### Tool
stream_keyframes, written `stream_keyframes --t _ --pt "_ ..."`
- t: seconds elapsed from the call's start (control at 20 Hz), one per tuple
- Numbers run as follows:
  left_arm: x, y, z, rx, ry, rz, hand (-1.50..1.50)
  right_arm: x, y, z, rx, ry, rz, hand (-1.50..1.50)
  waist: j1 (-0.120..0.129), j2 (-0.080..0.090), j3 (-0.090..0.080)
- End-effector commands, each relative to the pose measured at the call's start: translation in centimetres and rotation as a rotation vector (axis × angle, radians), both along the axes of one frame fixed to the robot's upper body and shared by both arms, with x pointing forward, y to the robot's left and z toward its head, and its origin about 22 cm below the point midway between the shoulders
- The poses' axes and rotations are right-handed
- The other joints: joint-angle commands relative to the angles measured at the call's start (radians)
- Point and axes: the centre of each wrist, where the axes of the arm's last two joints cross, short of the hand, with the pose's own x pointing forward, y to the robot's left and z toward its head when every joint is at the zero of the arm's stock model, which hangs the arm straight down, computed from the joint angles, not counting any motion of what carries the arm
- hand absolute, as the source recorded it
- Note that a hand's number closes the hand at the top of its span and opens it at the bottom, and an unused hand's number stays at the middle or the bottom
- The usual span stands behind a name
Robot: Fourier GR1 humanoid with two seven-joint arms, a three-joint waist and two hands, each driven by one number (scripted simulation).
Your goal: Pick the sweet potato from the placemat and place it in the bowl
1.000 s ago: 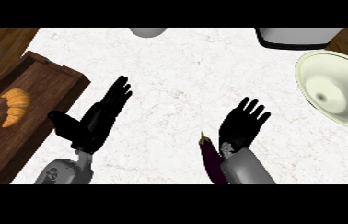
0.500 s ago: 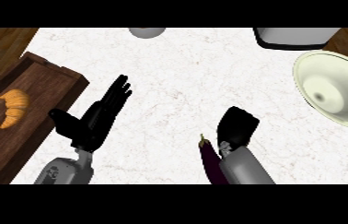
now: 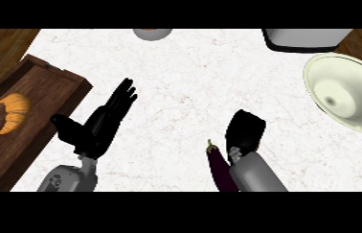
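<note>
Nearest the view's lower edge, a dark purple eggplant point(image 3: 220, 169) with a small green stem lies on the white marbled counter point(image 3: 184, 69), just beside the right forearm and partly hidden by it. The right hand point(image 3: 244, 130) sits just above it in the view, its fingers folded down so the hand looks like a compact dark block; nothing shows between them. Whether it touches the eggplant cannot be told.

On the left, the left hand point(image 3: 99, 124) is open over the counter, fingers point(image 3: 124, 93) straight and close together, pointing up and to the right, thumb stuck out toward the left. It holds nothing.

At the left edge a brown wooden tray point(image 3: 50, 83) lies at a slant on the counter, with an orange, ridged, croissant-like item point(image 3: 13, 113) resting in it, cut by the picture's edge. No sweet potato on a placemat can be made out with certainty.

At the right edge, well apart from both hands, stands a pale cream bowl point(image 3: 338, 95); its hollow shows nothing inside. Beyond it, at the far right corner, part of a white vessel with a dark rim point(image 3: 305, 39) shows. At the far edge, near the middle, a small grey round object point(image 3: 152, 33) is half cut off. Brown wood point(image 3: 14, 42) shows past the counter's far left corner.
</note>
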Motion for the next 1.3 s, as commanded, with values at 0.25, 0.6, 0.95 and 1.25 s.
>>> stream_keyframes --t 0.25,0.6,0.95,1.25 --pt "-0.8 -0.3 -0.6 -0.002 0.005 0.009 0.0 -2.5 -8.7 1.2 0.41 0.141 0.406 1.5 -0.031 0.016 0.012" --pt "-0.4 0.7 -0.9 0.001 0.006 0.013 0.0 -5.2 -13.4 5.4 0.291 -0.033 0.379 1.5 -0.017 0.019 0.011" --pt "0.0 -1.2 1.3 -0.01 0.001 0.018 0.0 -9.3 -11.5 15.4 0.347 -0.274 0.398 1.5 -0.026 0.013 0.011" --pt "-1.0 0.6 -0.3 -0.002 0.016 -0.002 0.0 -12.3 -12.4 22.5 0.267 -0.424 0.37 1.5 -0.018 0.016 0.01"
